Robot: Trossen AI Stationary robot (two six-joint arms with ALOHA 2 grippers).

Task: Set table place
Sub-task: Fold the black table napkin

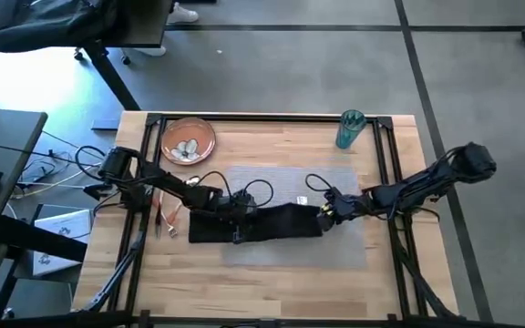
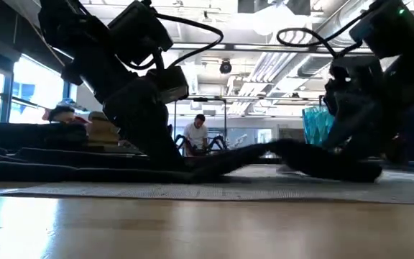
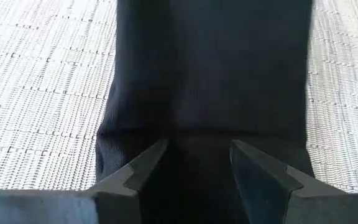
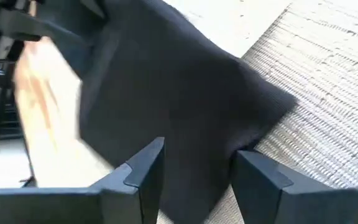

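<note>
Both your left gripper (image 1: 235, 215) and right gripper (image 1: 324, 216) have fingers spread apart over the black napkin (image 1: 276, 222). If you close unevenly or pull, you could bunch the cloth or drag the grey placemat (image 1: 335, 182) askew.

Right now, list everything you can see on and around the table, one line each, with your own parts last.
table: one, light wood with a black rail frame, under everything.
placemat: one, grey woven, middle of the table.
napkin: one, black cloth, lying across the placemat's near part, its left end over the bare wood.
plate: one, orange-brown, far left corner, with something pale on it.
cup: one, teal see-through, far edge, right of centre.
cutlery: count unclear, orange handles, on the wood left of the napkin.
person: one, white top, far back in the room.
left gripper: one, dark, open, over the napkin.
right gripper: one, dark, open, at the napkin's right end.
</note>
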